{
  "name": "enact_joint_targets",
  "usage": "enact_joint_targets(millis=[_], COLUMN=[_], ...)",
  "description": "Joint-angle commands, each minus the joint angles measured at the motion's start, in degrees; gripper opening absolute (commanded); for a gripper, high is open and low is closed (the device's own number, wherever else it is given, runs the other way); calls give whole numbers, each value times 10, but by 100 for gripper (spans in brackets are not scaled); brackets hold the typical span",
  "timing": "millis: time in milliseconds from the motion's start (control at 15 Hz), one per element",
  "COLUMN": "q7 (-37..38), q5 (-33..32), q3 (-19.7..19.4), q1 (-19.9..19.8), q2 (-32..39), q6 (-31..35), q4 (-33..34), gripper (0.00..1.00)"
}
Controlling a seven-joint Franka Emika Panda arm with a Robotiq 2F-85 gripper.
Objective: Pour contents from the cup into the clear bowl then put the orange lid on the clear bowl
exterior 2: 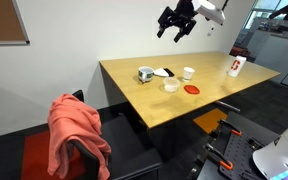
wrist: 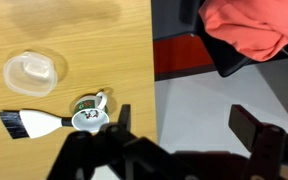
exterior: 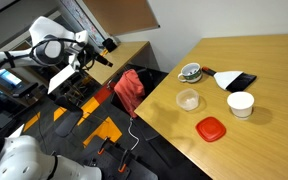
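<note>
**Status.** The pincer (exterior 2: 176,22) hangs high in the upper middle of the frame, jaws apart and holding nothing. In the wrist view its fingers (wrist: 121,120) frame the white wall beyond the tabletop (wrist: 104,40) edge, not the cup.

**Locations.** The cup (wrist: 88,116) stands at lower left of the wrist view, just beside a brush (wrist: 34,122); whether they touch cannot be told. The bowl (wrist: 34,72) sits near it, at left. In an exterior view the lid (exterior: 211,128) lies lower right of centre, apart from the bowl and near a white cup (exterior: 241,104).

**Hazards.**
1. Wrong target: two cups are present. Closing on the white cup would fail the pour.
2. Brush contact: a descending finger may catch the brush and tip the cup.
3. Bowl: shallow and probably light. A high or fast pour may overshoot, and rim contact may push it away.
4. Lid: flat on the tabletop, with little edge to pinch. It may slide instead of lifting, or seat crooked on the bowl.
</note>
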Motion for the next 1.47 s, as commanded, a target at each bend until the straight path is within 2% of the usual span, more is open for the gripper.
enact_joint_targets(millis=[0,200,267,333,667,867,1067,1200,1400], q7=[54,80,59,58,56,140,205,224,208], q5=[-59,-66,-62,-62,-61,-95,-134,-146,-120], q3=[-10,-35,-41,-46,-48,-52,-79,-103,-134], q1=[-35,-32,-21,-21,-14,-30,-30,-20,-9], q2=[89,120,99,108,109,167,240,288,365], q6=[3,-11,0,0,0,23,21,14,0], q4=[80,111,83,89,89,141,212,258,331], gripper=[100,100,100,100,100,100,100,100,100])
